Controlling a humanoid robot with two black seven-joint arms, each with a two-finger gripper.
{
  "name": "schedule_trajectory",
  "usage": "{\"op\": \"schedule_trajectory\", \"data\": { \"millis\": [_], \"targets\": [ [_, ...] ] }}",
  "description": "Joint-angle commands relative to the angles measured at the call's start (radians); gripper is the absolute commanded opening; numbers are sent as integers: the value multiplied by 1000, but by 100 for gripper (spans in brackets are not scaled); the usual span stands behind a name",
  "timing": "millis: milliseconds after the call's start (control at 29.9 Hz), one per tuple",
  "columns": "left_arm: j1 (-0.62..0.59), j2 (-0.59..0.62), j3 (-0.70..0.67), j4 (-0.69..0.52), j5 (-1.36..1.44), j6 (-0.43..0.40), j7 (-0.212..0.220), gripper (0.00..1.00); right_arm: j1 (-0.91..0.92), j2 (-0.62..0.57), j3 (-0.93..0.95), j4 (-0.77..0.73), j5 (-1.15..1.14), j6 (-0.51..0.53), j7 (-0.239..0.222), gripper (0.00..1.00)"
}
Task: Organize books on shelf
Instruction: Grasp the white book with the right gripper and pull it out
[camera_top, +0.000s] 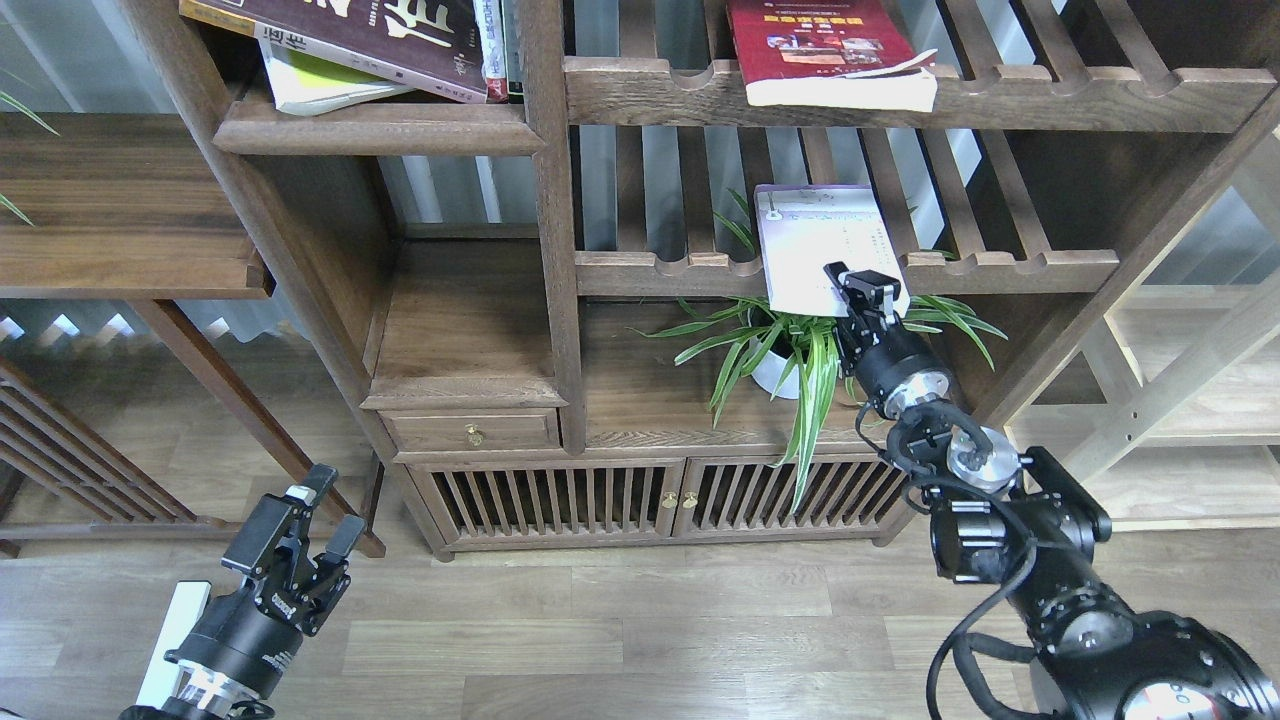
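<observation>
A pale lavender-white book (815, 240) lies on the lower slatted rack, its near edge hanging over the front rail. My right gripper (862, 292) is shut on that near edge. On the upper slatted rack lies a red book (815, 45), also jutting over the rail. A yellow-green book (325, 85) lies on the solid dark shelf (380, 132) at the upper left, under a leaning dark maroon book (380, 35). Low at the left, over the floor, my left gripper (312, 520) is open and holds nothing.
A potted spider plant (785, 350) stands right under the lavender book and beside my right wrist. A ledge with a brass-knobbed drawer (470, 432) sits below the shelf's bay. A dark side table (120, 210) is at the left. Slatted cabinet doors (660, 500) are at floor level.
</observation>
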Motion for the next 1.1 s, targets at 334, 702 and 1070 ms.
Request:
{"op": "schedule_trajectory", "data": {
  "millis": [334,702,1070],
  "targets": [
    [-70,40,4,59,5,0,0,98,-187,0,-11,252,61,2,-45,22],
    [-142,43,21,140,6,0,0,98,-348,0,-17,363,96,79,-73,22],
    [-213,80,55,185,-3,0,0,99,-521,0,-27,443,142,151,-93,23]
  ]
}}
